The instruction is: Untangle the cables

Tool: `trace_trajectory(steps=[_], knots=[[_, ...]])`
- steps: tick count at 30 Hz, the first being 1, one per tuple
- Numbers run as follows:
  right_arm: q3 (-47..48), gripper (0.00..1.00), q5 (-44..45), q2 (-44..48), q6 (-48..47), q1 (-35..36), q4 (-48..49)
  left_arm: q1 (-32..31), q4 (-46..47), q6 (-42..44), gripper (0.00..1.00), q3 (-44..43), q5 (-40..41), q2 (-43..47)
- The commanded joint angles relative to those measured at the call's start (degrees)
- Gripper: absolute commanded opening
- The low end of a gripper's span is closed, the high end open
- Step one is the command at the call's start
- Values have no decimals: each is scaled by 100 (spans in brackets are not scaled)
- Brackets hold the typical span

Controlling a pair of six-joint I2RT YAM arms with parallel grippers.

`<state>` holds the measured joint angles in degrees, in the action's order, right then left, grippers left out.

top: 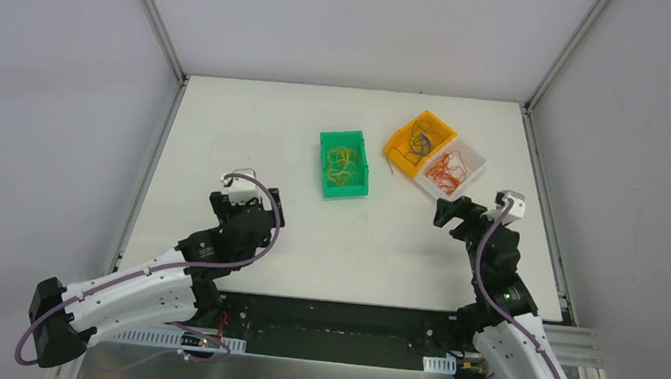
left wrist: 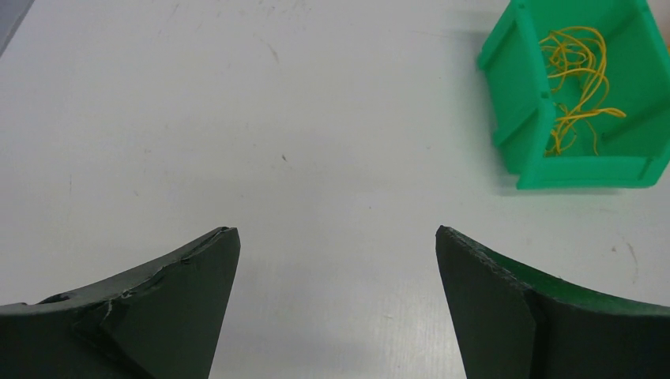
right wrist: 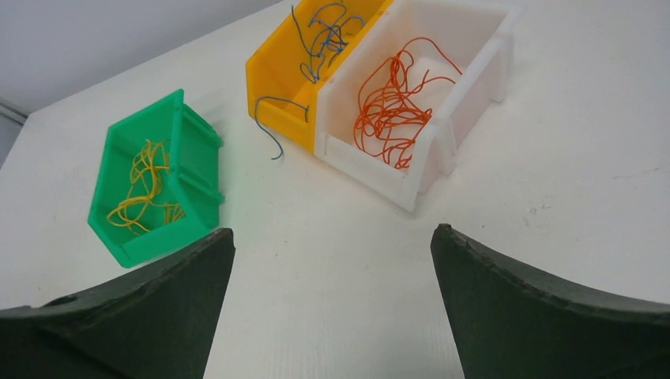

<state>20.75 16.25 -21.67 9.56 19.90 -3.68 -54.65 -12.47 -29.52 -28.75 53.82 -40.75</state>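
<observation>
Cables [right wrist: 391, 103]: yellow in green bin [top: 345, 192], 12 o'clock; blue in orange bin [top: 397, 149], orange in white bin [top: 474, 161], 1 o'clock; one blue strand [right wrist: 272, 130] overhangs. Sorting seemingly near done. Released, empty: left end effector [left wrist: 336, 230], right end effector [right wrist: 332, 229].

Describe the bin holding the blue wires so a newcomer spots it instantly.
On the white table, look far right, where two bins sit side by side. The orange bin is the left of that pair, beside the white bin. It alone holds blue wires, one strand drooping over its wall onto the table.
</observation>
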Motion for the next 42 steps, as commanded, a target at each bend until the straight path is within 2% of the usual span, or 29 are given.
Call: trace_trajectory(steps=[1, 7, 10, 14, 15, 17, 18, 21, 23, 26, 28, 29, 30, 31, 33, 35, 37, 38, 40, 42], knots=[[-547, 99, 309, -465, -158, -27, 1529, 23, 640, 8, 99, 293, 613, -102], [-889, 99, 694, -1762, -456, -229, 3006, 172, 1321, 458, 99, 326, 1609, -571], [-901, 99, 705, -2436, -515, -527, 3518, 894, 2071, 935, 99, 503, 894, -599], [-977, 99, 445, -3221, -618, -1108, 4263, 2403, 2183, 691, 100, 598, -351, -651], [-958, 99, 358, -3440, -648, -1179, 4391, 2617, 2263, 666, 100, 633, -527, -655], [-988, 99, 344, -3857, -666, -1227, 4827, 2884, 2479, 889, 100, 678, -952, -677], [-993, 99, 345, -4043, -706, -1245, 5015, 2944, 2534, 1325, 100, 704, -1196, -712], [-1034, 99, 368, -4494, -748, -1252, 5572, 3059, 2835, 1909, 100, 858, -1292, -868], [-975, 99, 247, -4675, -846, -1258, 5688, 3173, 3143, 2209, 95, 983, -1864, -845], [-891, 99, 172, -5033, -920, -1254, 5896, 3596, 4467, 2536, 91, 1384, -2164, -1205], [-899, 97, 141, -5336, -921, -1253, 6198, 4026, 5267, 2515, 93, 1547, -2707, -1765], [-885, 97, 144, -5541, -1052, -1260, 6358, 4198, 5285, 2449, 95, 1441, -2782, -2088], [-887, 97, 148, -5734, -1087, -1260, 6589, 4327, 4626, 2241, 97, 1057, -2814, -2300], [-896, 97, 218, -5858, -1058, -1272, 6740, 4382, 4585, 2175, 97, 909, -2722, -2570], [-889, 98, 488, -6076, -975, -1292, 6973, 4654, 4766, 2097, 97, 894, -3252, -2923], [-765, 98, 467, -6036, -974, -1305, 6583, 4855, 4587, 1975, 96, 816, -3516, -2990], [-756, 98, 403, -6062, -974, -1339, 6661, 4944, 4677, 1950, 95, 915, -3666, -2916], [-756, 99, 411, -6072, -974, -1340, 6683, 4942, 4816, 1954, 98, 1030, -3671, -2806], [-694, 99, 549, -6049, -777, -1337, 6500, 4938, 5015, 1856, 99, 1289, -3468, -2548], [-693, 99, 556, -6053, -767, -1346, 6509, 4938, 4962, 1483, 99, 1471, -2713, -2295]])
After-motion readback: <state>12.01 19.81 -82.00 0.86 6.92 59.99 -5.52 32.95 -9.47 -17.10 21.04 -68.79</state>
